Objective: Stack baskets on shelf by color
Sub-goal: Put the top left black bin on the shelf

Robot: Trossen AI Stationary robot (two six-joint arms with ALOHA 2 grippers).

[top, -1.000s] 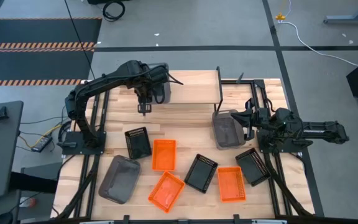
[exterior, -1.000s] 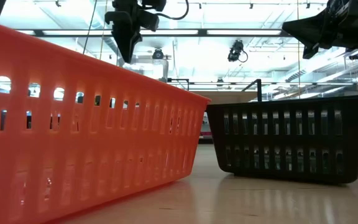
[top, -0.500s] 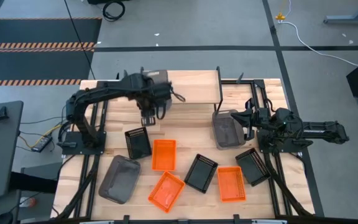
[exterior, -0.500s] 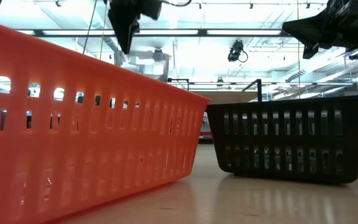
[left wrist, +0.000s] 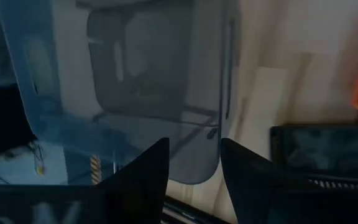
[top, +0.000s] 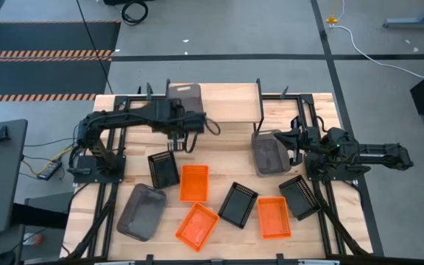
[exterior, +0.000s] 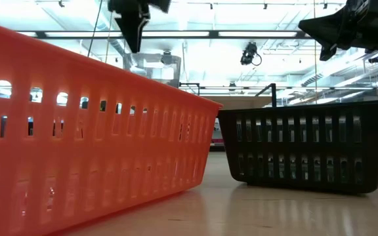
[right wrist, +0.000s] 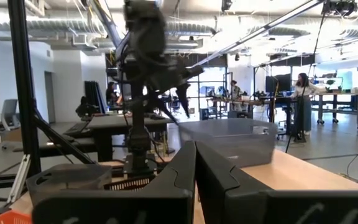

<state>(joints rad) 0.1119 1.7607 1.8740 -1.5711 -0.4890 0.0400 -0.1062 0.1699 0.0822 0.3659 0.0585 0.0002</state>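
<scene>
One grey basket [top: 185,94] stands on the left end of the shelf [top: 230,103]; the left wrist view shows it as a grey basket [left wrist: 157,81]. My left gripper [top: 179,138] hovers open just in front of the shelf, pointing steeply down, with nothing between its fingers [left wrist: 143,171]. On the tabletop lie two more grey baskets [top: 141,212] [top: 269,153], three orange ones [top: 194,182] [top: 197,225] [top: 274,217] and three black ones [top: 163,168] [top: 238,204] [top: 299,196]. My right gripper [top: 287,138] waits shut at the right, beside the grey basket there.
The shelf's middle and right end are bare wood. Its thin black legs [top: 260,110] stand on the tabletop. In the low view an orange basket [exterior: 77,131] and a black one [exterior: 307,144] fill the foreground. People and desks show far off in the room.
My left gripper has moved a little toward the table's near edge and has turned about its wrist. The grey basket, which the arm partly covered before, is still partly hidden on the shelf.
</scene>
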